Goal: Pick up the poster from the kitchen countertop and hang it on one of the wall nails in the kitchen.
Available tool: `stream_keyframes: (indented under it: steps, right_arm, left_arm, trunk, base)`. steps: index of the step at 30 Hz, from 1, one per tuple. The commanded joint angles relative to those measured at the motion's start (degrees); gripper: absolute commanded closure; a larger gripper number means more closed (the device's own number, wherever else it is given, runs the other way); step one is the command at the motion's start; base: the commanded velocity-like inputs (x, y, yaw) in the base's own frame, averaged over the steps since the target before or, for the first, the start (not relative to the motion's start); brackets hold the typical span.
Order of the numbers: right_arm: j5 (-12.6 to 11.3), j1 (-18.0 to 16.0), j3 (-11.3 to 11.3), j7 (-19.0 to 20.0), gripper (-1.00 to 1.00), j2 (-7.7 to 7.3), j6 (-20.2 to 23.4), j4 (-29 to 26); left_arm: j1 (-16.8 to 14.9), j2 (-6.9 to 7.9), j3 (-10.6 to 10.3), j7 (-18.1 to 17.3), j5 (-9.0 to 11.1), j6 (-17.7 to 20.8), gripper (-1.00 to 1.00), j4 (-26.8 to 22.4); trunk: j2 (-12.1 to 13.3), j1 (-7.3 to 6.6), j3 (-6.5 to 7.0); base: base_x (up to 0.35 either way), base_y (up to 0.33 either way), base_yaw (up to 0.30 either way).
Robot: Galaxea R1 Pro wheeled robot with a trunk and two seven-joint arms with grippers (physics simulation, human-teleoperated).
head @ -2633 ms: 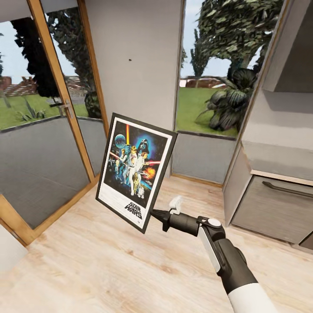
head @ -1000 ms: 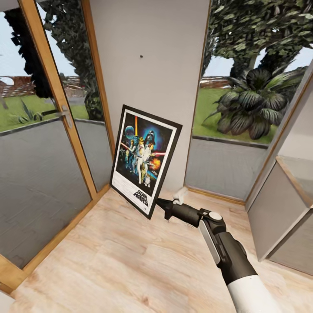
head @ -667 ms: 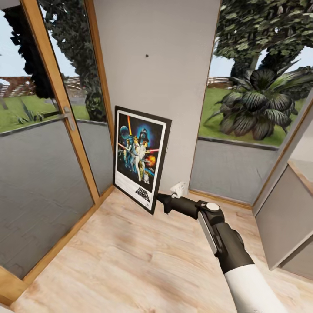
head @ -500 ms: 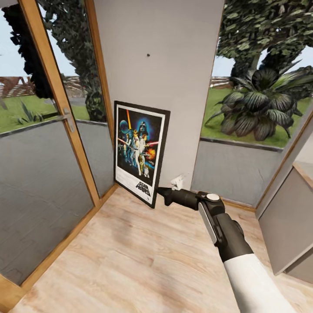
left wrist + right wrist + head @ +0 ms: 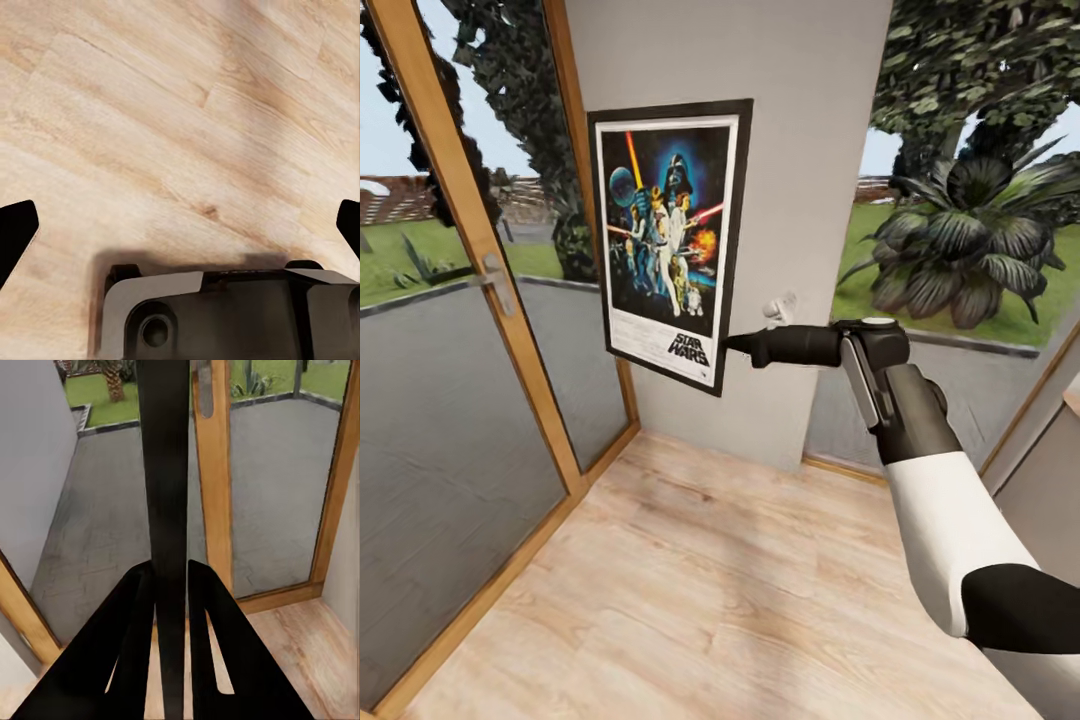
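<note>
My right gripper (image 5: 732, 344) is clamped on the poster (image 5: 668, 238) edge, holding it against the wall (image 5: 800, 150). Left gripper (image 5: 180, 225) is wide open, empty, over the floor (image 5: 165, 112).

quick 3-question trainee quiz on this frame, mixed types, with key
1. True or false: the right gripper is shut on the poster.
2. Which poster edge is gripped? A) top B) lower right corner C) left side
3. Fill in: the left gripper faces the wooden ____.

Key: 1 true; 2 B; 3 floor. The right wrist view shows the fingers clamped on the poster's thin black edge, and the poster is up against the grey wall between the glass door and the window.
</note>
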Motion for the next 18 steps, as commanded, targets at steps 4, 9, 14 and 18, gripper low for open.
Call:
stream_keyframes:
  steps: [4, 9, 14, 18]
  right_arm:
    - [-0.21, -1.01, -0.18, 1.15, 1.0, -0.49, 2.71, 0.29]
    - [-0.24, -1.69, -0.25, 1.73, 1.0, -0.74, 3.67, 0.44]
    - [-0.15, -2.77, -0.28, 1.83, 1.0, -1.45, 3.86, 0.41]
    - [-0.13, -2.83, -0.26, 1.77, 1.0, -2.18, 3.64, 0.32]
  left_arm:
    - [-0.01, 0.38, 0.17, -0.61, -0.23, 0.46, -1.0, -0.16]
    - [-0.01, 0.63, 0.12, -2.19, -0.3, 0.39, -1.0, -0.2]
    - [-0.01, 0.89, 0.13, -2.74, -0.39, -0.83, -1.0, -0.16]
    - [-0.01, 1.39, 0.13, -2.82, -0.34, -0.99, -1.0, -0.12]
  trunk:
    - [-0.11, 0.07, -0.1]
    - [-0.11, 0.07, 0.09]
    - [-0.11, 0.07, 0.29]
    - [-0.11, 0.07, 0.31]
  base:
    - [0.325, 0.0, -0.002]
    - [0.125, 0.0, -0.108]
    - [0.206, 0.047, -0.114]
    - [0.321, 0.02, -0.02]
